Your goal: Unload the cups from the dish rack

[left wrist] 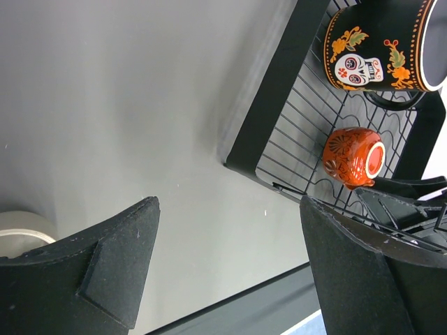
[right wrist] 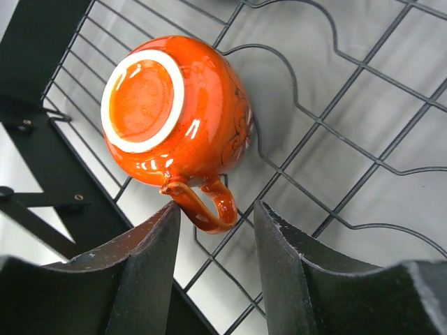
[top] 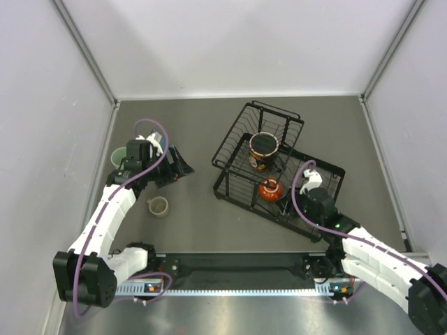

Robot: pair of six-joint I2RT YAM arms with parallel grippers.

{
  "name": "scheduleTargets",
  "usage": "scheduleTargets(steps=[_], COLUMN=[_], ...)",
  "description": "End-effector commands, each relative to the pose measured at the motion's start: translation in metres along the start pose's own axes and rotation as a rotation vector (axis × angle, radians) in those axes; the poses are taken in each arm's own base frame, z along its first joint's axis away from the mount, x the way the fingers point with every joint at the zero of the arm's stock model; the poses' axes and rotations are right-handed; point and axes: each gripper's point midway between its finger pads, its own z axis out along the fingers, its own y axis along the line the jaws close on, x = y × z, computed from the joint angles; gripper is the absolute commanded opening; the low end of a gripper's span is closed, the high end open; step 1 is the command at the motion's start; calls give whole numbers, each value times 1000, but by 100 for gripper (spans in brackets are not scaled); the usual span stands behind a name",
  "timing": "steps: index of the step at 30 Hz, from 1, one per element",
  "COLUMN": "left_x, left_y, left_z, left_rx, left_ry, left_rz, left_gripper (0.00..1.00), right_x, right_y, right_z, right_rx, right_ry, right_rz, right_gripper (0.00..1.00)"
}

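The black wire dish rack (top: 318,174) stands at the right middle. In it are the patterned black-handled mug (top: 264,146) and the small orange cup (top: 270,188), which lies bottom up (right wrist: 174,105). My right gripper (right wrist: 216,216) is open inside the rack, its fingers on either side of the orange cup's handle (right wrist: 213,202). My left gripper (left wrist: 227,209) is open and empty above the bare table left of the rack (left wrist: 269,105). The beige mug (top: 158,206) and the mint-green tumbler (top: 117,158) stand on the table at the left. The lavender tumbler is out of view, and the blue mug is partly hidden behind my left gripper.
Grey walls close the table on the left, the back and the right. The rack's raised tier (top: 269,115) is at its left end. A metal rail (top: 230,265) holding the arm bases runs along the near edge.
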Motion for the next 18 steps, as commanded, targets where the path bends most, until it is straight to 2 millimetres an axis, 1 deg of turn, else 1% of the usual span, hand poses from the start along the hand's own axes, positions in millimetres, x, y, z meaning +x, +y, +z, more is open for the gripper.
scheduleTargets(steps=[1, 6, 10, 12, 14, 18], left_x=[-7, -12, -13, -10, -6, 0], left_y=[-3, -5, -6, -9, -12, -12], left_z=[0, -1, -2, 0, 2, 7], left_rx=[18, 20, 22, 46, 72, 89], left_ry=[-31, -42, -45, -31, -12, 13], left_rz=[30, 31, 32, 24, 9, -6], left_gripper=[87, 87, 87, 87, 87, 87], right_x=[-21, -24, -23, -20, -17, -12], right_y=[8, 13, 20, 20, 19, 18], right_z=[1, 1, 3, 5, 7, 7], right_rx=[0, -27, -64, -69, -63, -60], right_ry=[-69, -92, -82, -64, -57, -55], right_rz=[-9, -17, -41, -43, -37, -37], right_gripper=[46, 44, 49, 52, 52, 51])
